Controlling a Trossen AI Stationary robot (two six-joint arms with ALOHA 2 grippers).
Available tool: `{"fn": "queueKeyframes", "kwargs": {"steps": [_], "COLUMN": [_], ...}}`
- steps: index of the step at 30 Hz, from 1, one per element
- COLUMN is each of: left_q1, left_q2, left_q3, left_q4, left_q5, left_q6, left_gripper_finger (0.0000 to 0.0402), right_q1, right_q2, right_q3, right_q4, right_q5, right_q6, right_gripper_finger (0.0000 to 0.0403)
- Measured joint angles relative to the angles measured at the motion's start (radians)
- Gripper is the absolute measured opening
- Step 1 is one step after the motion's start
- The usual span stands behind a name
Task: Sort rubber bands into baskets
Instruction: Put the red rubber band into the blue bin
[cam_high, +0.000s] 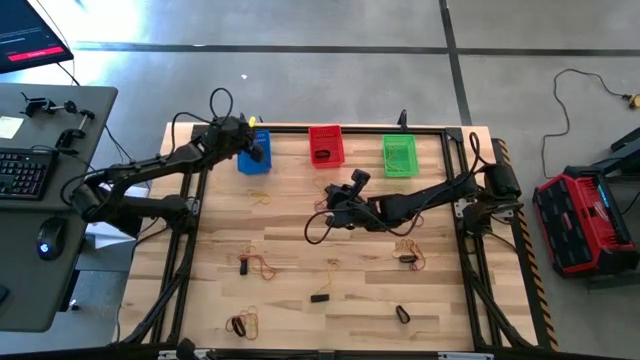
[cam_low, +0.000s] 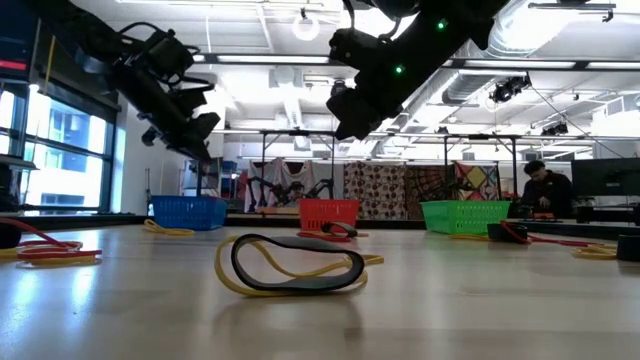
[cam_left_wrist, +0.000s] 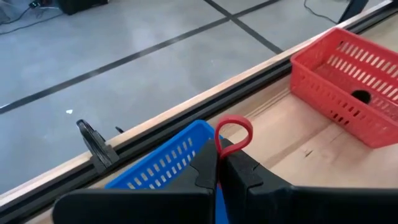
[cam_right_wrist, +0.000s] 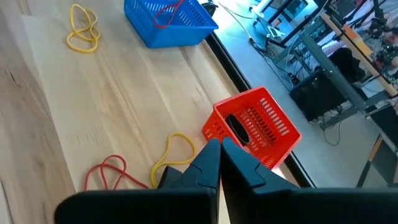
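Observation:
My left gripper (cam_left_wrist: 219, 163) hangs over the blue basket (cam_high: 253, 152) at the table's far left, shut on a red rubber band (cam_left_wrist: 234, 132). The red basket (cam_high: 325, 145) and the green basket (cam_high: 399, 155) stand to its right along the far edge. My right gripper (cam_right_wrist: 219, 144) is shut above mid-table (cam_high: 336, 200), short of the red basket (cam_right_wrist: 255, 127), with nothing showing between its tips. A yellow band (cam_right_wrist: 177, 149) and a red band (cam_right_wrist: 109, 171) lie on the wood below it. The blue basket (cam_right_wrist: 168, 22) holds a red band. My left gripper pinches the red band between its two fingertips at the loop's near end (cam_left_wrist: 219, 148). The rest of the loop stands out past the tips, lifted clear above the blue basket's corner (cam_left_wrist: 199, 134). The fingers slant down toward the table's far edge.
Loose bands lie scattered on the near half of the table: red and black ones (cam_high: 258, 266), a pile (cam_high: 245, 323), black ones (cam_high: 320, 297) (cam_high: 402, 314), and yellow ones by the blue basket (cam_high: 260, 198). A black-and-yellow band (cam_low: 290, 265) lies close to the low camera.

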Motion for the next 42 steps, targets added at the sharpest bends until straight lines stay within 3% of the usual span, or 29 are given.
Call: {"fn": "queueKeyframes", "kwargs": {"steps": [13, 20, 26, 33, 42], "left_q1": [0.029, 0.051, 0.051, 0.051, 0.053], "left_q2": [-0.004, 0.035, 0.136, 0.210, 0.214], "left_q3": [0.000, 0.000, 0.000, 0.000, 0.072], "left_q4": [0.029, 0.029, 0.029, 0.022, -0.166], "left_q5": [-0.052, 0.029, 0.061, 0.085, 0.102], "left_q6": [-0.007, -0.033, -0.070, -0.081, -0.058], "left_gripper_finger": [0.0000, 0.0000, 0.0000, 0.0000, 0.0000], "right_q1": [0.000, -0.012, -0.073, -0.145, -0.186], "right_q2": [0.000, 0.000, 0.000, 0.000, 0.000], "right_q3": [0.000, 0.000, 0.000, 0.000, 0.000], "right_q4": [-0.008, -0.012, -0.027, -0.089, -0.094], "right_q5": [-0.025, -0.036, -0.162, -0.181, -0.206], "right_q6": [-0.001, -0.042, -0.085, -0.087, -0.122], "right_gripper_finger": [0.0000, 0.0000, 0.0000, 0.0000, 0.0000]}}
